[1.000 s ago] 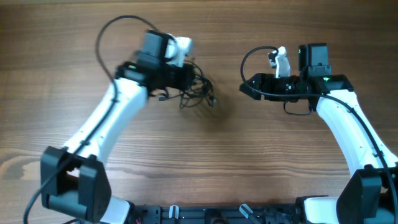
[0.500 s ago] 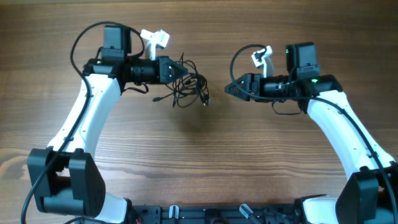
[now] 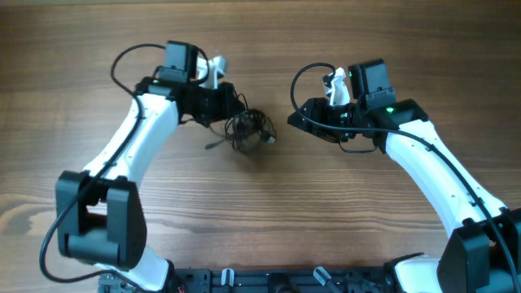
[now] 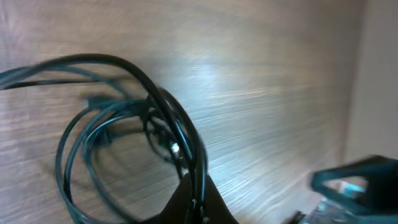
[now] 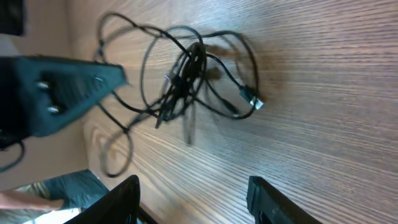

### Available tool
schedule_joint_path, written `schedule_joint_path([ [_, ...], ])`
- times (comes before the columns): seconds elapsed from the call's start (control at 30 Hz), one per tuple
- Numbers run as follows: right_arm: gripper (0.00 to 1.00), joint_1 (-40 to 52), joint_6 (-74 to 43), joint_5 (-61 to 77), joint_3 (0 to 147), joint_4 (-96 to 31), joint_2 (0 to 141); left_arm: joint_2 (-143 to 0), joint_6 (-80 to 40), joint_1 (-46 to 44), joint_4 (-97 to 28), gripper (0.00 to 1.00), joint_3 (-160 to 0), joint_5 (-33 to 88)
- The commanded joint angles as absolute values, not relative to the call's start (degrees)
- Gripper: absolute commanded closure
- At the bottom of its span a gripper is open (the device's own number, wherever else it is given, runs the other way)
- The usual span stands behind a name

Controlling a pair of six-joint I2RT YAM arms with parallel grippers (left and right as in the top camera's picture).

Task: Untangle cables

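- Clenched the left jaws tight on several strands of the thin black flexible cables (image 4: 180, 134), at the bottom edge of the left wrist view.
- Traced those strands up from the dark jaw tips into several overlapping loops, blurred there, above the brown wood-grain worktop (image 4: 280, 93).
- Found the right jaws released, with the two black fingers (image 5: 127, 199) standing apart at the bottom of the right wrist view, bare wood between them and nothing gripped.
- Aimed the right jaws at the cables (image 5: 186, 68) from near by, but touched none of them.
- From overhead, located the cables (image 3: 248, 130) bunched in one knotted clump just beside the left jaws, between the two sets of jaws and nearer the left.
- Noted a small pale-tipped plug end (image 3: 269, 139) at the clump's edge on the side facing the right jaws.
- Noted the same plug end (image 5: 252, 99) in the right wrist view, at the end of a curved strand.
- Saw a loose strand (image 5: 115, 155) trail out of the clump into a separate open loop over the wood.
- Saw that the clump hung from the left jaws over the worktop, not off its edge.
- Followed the white-and-black left arm (image 3: 130, 150) and the white-and-black right arm (image 3: 431, 163) back to the near edge of the worktop.
- Marked a thicker black arm cable (image 3: 122, 61) arching behind the left wrist, well apart from the clump.
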State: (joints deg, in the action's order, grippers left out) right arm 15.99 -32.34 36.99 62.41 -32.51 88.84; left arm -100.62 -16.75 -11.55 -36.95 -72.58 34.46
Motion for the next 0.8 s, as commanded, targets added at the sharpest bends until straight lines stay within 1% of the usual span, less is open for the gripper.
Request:
schedule_joint_path([
  [0.0,0.44,16.2,-33.2,35.5,63.2,-32.5,89.8,-102.1,-16.9,-14.0,-38.2,0.73,-72.2,25.1],
  [0.03,0.44,16.2,-33.2,34.8,63.2,-32.6,89.8,-101.6,-16.9,-14.0,-37.8,0.63,-72.4,23.8],
  [0.07,0.44,16.2,-33.2,34.0,63.2,-32.7,89.8,-101.3,-16.7,-13.9,-37.8,0.57,-72.9,23.6],
  [0.1,0.45,16.2,-33.2,33.9,63.2,-32.6,89.8,-100.6,-16.7,-13.6,-37.9,0.48,-74.1,23.7],
  [0.17,0.45,16.2,-33.1,33.8,63.2,-32.7,89.8,-99.6,-16.5,-13.5,-38.0,0.37,-75.9,23.6],
  [0.23,0.45,16.2,-33.2,31.7,63.2,-32.9,89.8,-98.8,-13.8,-14.0,-38.0,0.36,-77.5,23.5],
  [0.37,0.45,16.0,-33.8,25.3,63.2,-32.9,89.8,-99.1,-10.0,-16.4,-40.0,0.42,-77.7,22.2],
  [0.47,0.54,14.4,-34.9,20.1,63.2,-33.9,89.8,-101.0,-9.4,-19.7,-43.7,0.53,-77.6,20.2],
  [0.5,0.6,13.7,-34.9,19.3,63.2,-34.2,89.8,-101.7,-9.4,-20.9,-44.1,0.58,-77.4,20.2],
  [0.53,0.65,13.1,-34.6,18.8,63.2,-34.4,89.8,-102.5,-9.5,-22.3,-44.0,0.67,-76.9,19.9],
  [0.57,0.68,12.4,-34.5,18.2,63.2,-34.7,89.8,-103.3,-9.8,-23.3,-44.0,0.73,-76.7,19.6],
  [0.6,0.71,11.6,-34.5,17.8,63.2,-35.2,89.8,-104.7,-10.2,-24.9,-44.0,0.76,-76.4,19.4],
  [0.67,0.75,10.5,-34.2,17.8,63.2,-35.9,89.8,-106.7,-14.1,-27.0,-43.3,0.76,-76.0,16.9],
  [0.77,0.75,10.4,-32.8,17.8,63.2,-36.3,89.8,-109.5,-21.9,-29.5,-40.2,0.75,-76.0,9.5],
])
